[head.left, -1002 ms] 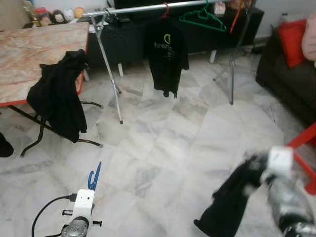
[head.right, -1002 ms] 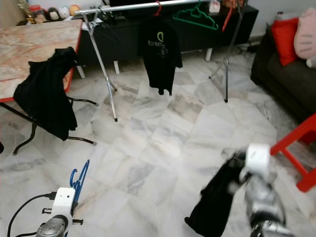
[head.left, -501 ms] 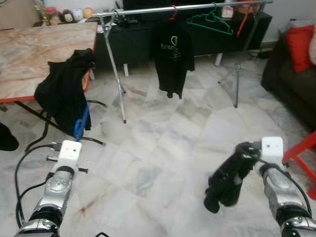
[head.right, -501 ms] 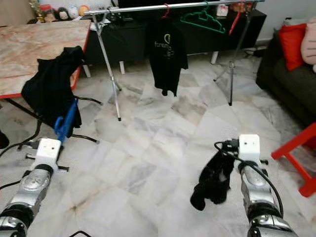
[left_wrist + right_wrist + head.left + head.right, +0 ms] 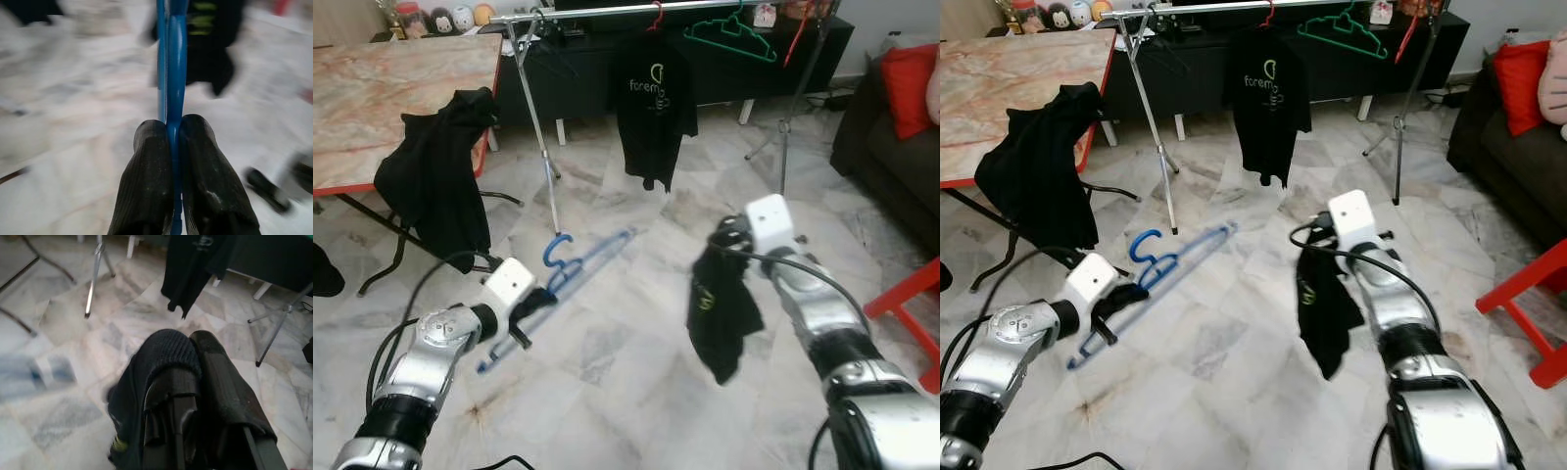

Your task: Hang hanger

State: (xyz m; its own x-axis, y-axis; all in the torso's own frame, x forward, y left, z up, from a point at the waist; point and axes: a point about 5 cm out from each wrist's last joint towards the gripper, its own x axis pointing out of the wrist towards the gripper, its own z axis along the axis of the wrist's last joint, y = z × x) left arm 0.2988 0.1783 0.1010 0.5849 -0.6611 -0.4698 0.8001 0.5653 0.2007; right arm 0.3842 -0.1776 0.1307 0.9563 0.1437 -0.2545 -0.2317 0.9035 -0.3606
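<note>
From the head views, the left gripper held one blue hanger over the marble floor, its fingers clamped on the frame. The right gripper pinched one black shirt, dangling. One clothes rail stood behind with one hung black T-shirt and one green hanger. One black garment draped off a marble-topped table; a dark sofa carried a red cushion.

In the left wrist view, two fingers squeezed the hanger's blue bar.

In the right wrist view, black cloth was gripped between closed fingers.
</note>
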